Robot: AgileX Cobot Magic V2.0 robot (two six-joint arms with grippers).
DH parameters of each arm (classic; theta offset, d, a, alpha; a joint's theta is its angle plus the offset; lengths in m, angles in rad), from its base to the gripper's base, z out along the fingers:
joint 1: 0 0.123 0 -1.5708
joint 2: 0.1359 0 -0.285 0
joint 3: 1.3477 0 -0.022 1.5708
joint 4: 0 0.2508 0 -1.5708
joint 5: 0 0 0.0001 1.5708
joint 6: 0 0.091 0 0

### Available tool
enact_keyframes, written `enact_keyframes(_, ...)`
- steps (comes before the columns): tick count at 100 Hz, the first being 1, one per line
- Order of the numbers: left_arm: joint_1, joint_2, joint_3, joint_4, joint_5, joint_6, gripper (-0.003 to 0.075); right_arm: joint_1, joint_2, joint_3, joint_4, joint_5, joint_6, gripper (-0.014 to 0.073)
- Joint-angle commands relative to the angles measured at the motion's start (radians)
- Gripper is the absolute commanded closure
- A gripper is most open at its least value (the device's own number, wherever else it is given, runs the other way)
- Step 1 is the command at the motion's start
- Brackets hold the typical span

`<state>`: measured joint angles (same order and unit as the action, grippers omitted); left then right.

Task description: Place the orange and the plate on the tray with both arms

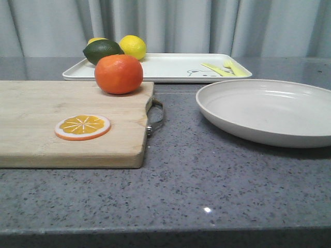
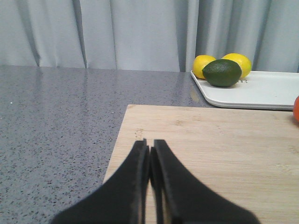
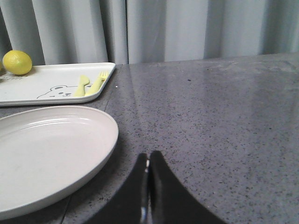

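The orange [image 1: 118,74] is seen on the far right part of the wooden cutting board [image 1: 46,124], near the board's far edge & just in front of the tray [image 1: 170,70]. It is round, so no long axis can be given; the stem dimple can't be made out. In the left wrist view only a sliver of it is caught at the frame's edge [image 2: 296,108].

The plate [image 1: 269,111] is laid flat, rim up, on the grey countertop [image 1: 207,181], right of the board, apart from the board's metal handle [image 1: 156,116], w/ bare counter between. Its far rim is seen near the tray's front edge; touching or not can't be told.

The tray is set w/ its long axis across the table, left to right, at the back. A lime [image 1: 103,50] & two lemons [image 1: 133,46] are held at its left end, yellow cutlery [image 1: 225,68] by the bear drawing at its right end; the middle stretch is bare. An orange slice [image 1: 83,127] is laid flat on the board's near part.

The left gripper [image 2: 149,147] is held low over the board's left edge, jaws pressed together on nothing. The right gripper [image 3: 148,161] is held over bare counter just beside the plate's rim, jaws likewise closed, nothing between. Open counter is seen to the right of it.
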<state>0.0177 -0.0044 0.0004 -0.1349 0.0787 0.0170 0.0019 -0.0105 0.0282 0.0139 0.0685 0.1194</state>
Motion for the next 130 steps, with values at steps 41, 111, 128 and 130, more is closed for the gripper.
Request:
enact_keyframes(41, 0.001, -0.029, 0.023, -0.001, -0.079, -0.002, 0.0739, -0.006, -0.02, 0.0, -0.014, -0.074, 0.001, 0.065)
enact_keyframes(111, 0.001, -0.029, 0.023, 0.0, -0.197, -0.002, 0.0739, -0.006, -0.02, 0.0, -0.014, -0.083, 0.001, 0.065)
enact_keyframes(128, 0.001, -0.029, 0.023, 0.0, -0.226, -0.002, 0.0739, -0.006, -0.02, -0.001, -0.014, -0.083, 0.001, 0.065)
enact_keyframes(130, 0.001, -0.029, 0.023, 0.0, -0.231, -0.002, 0.0739, -0.006, -0.02, -0.001, -0.014, -0.083, 0.001, 0.065)
